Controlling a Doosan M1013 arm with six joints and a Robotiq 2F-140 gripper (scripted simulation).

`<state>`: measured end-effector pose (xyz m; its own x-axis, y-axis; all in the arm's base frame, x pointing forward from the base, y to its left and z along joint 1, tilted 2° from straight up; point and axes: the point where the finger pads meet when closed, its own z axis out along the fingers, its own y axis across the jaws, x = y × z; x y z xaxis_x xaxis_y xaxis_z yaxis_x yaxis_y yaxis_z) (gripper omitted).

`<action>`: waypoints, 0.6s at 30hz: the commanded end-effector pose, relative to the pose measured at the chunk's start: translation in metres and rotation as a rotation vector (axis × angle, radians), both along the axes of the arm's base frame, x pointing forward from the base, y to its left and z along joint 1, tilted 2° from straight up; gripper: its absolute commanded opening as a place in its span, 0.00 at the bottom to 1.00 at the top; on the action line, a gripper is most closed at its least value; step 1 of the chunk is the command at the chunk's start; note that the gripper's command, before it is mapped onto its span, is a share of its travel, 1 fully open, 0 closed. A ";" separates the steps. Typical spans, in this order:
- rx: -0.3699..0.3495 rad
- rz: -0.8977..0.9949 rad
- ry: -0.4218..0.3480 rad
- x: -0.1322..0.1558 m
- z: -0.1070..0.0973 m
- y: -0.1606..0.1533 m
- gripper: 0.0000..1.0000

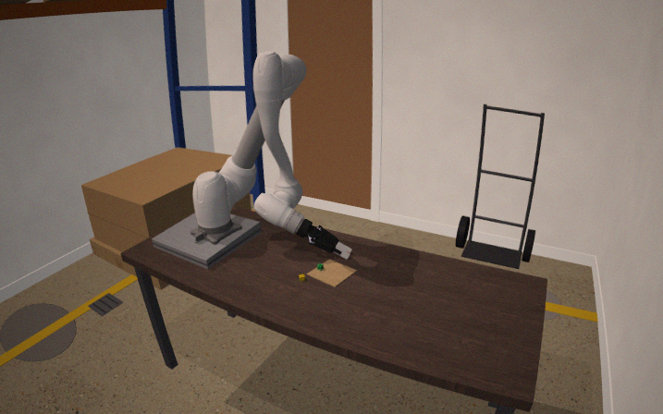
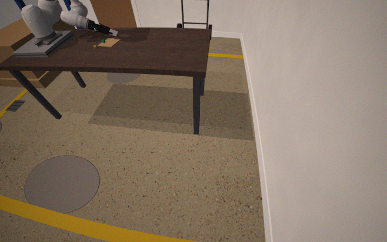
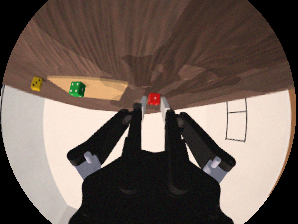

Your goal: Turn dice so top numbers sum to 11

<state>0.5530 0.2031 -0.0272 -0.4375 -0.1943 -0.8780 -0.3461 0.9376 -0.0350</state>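
My gripper (image 1: pixel 346 251) (image 2: pixel 115 31) (image 3: pixel 153 102) slants low over the table just behind the tan mat (image 1: pixel 337 276) (image 2: pixel 111 43) (image 3: pixel 100 90). Its fingers stand a little apart. A red die (image 3: pixel 153 99) shows between the fingertips in the wrist view, narrower than the gap, seemingly on the dark wood beside the mat's edge. It is hidden in the top and exterior views. A green die (image 1: pixel 320 266) (image 2: pixel 102 40) (image 3: pixel 77 87) sits on the mat near its left corner. A yellow die (image 1: pixel 301 277) (image 2: pixel 94 46) (image 3: pixel 36 83) lies on the table just off the mat's left side.
The dark wooden table (image 1: pixel 426 319) (image 2: pixel 158 51) stretches far to the right. The arm's grey base plate (image 1: pixel 204 244) sits on its left end. Stacked cardboard boxes (image 1: pixel 138 195) stand behind it, and a hand truck (image 1: pixel 498 205) stands by the far wall.
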 end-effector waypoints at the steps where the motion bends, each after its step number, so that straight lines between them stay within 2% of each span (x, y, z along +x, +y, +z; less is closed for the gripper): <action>1: 0.000 0.000 0.000 0.000 0.000 0.000 0.21; 8: 0.000 0.000 0.000 -0.003 0.002 -0.001 0.21; 18: 0.000 0.000 0.000 -0.025 0.014 -0.009 0.21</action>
<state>0.5339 0.1965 -0.0165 -0.4376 -0.1943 -0.8779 -0.3461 0.9376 -0.0350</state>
